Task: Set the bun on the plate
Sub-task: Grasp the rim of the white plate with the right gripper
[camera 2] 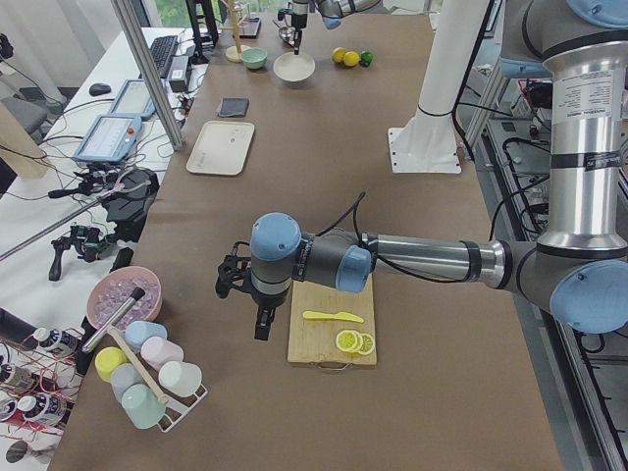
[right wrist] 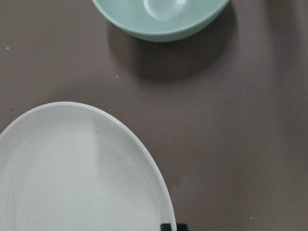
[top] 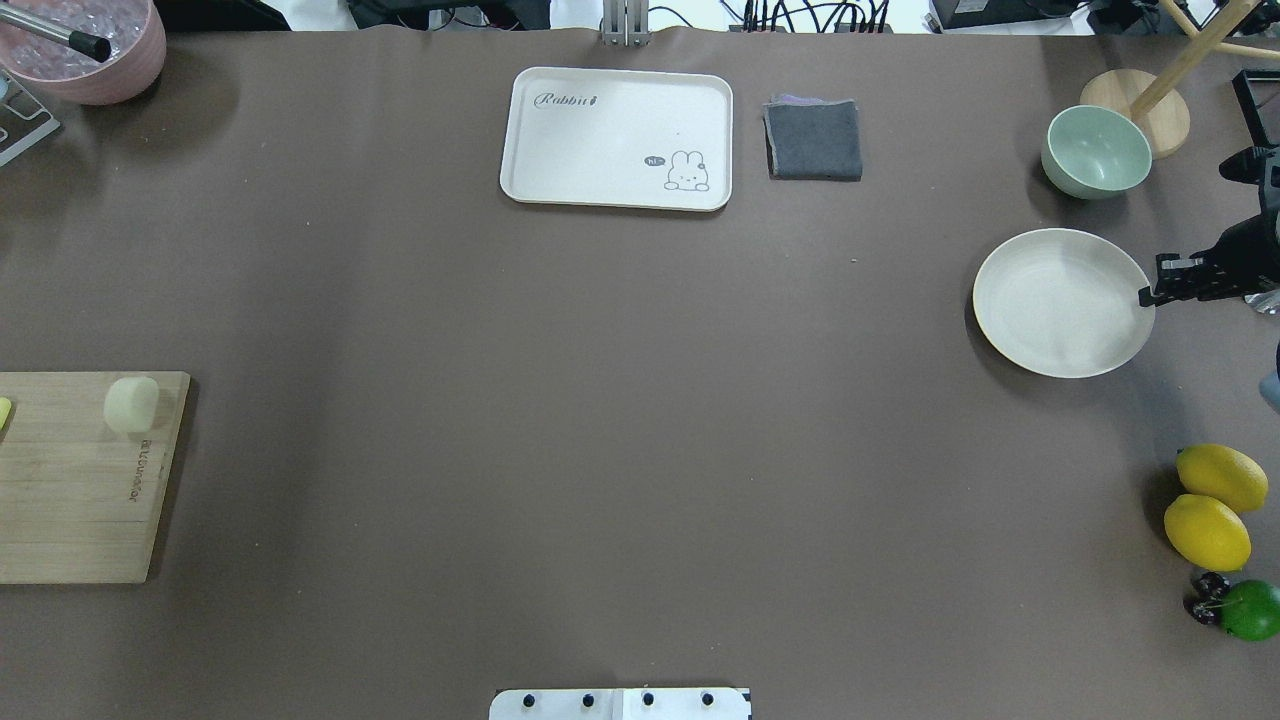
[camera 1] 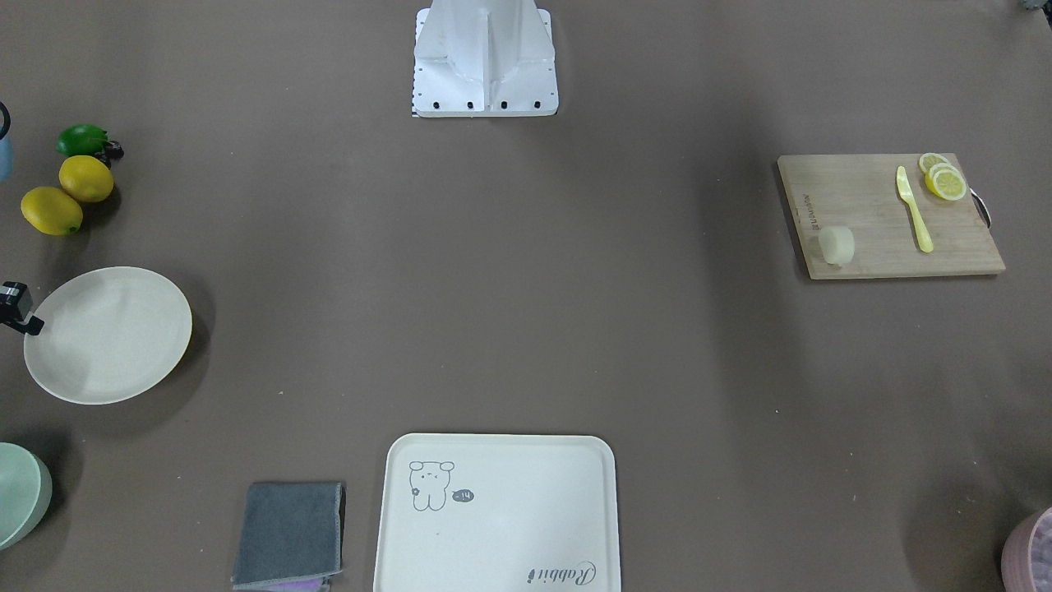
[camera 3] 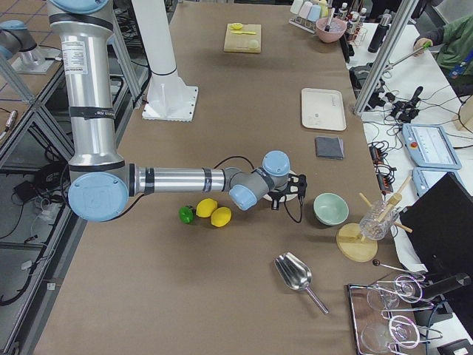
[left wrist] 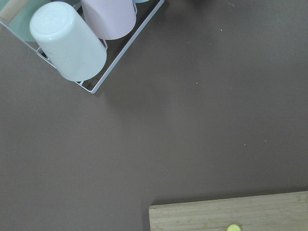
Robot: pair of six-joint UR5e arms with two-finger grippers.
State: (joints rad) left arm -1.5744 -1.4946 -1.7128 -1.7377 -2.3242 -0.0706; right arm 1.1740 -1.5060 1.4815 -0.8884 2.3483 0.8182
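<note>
The bun is a pale stubby cylinder lying on a wooden cutting board, also seen as the bun at the overhead view's left. The round cream plate is held up far across the table. My right gripper is at the plate's outer rim, and the right wrist view shows a dark fingertip on each side of that rim, so it looks shut on the plate. My left gripper hangs beside the board, away from the bun. It is open.
On the board lie a yellow knife and lemon slices. A green bowl stands by the plate, with lemons and a lime nearby. A rabbit tray and grey cloth sit mid-table. A cup rack is near the left arm.
</note>
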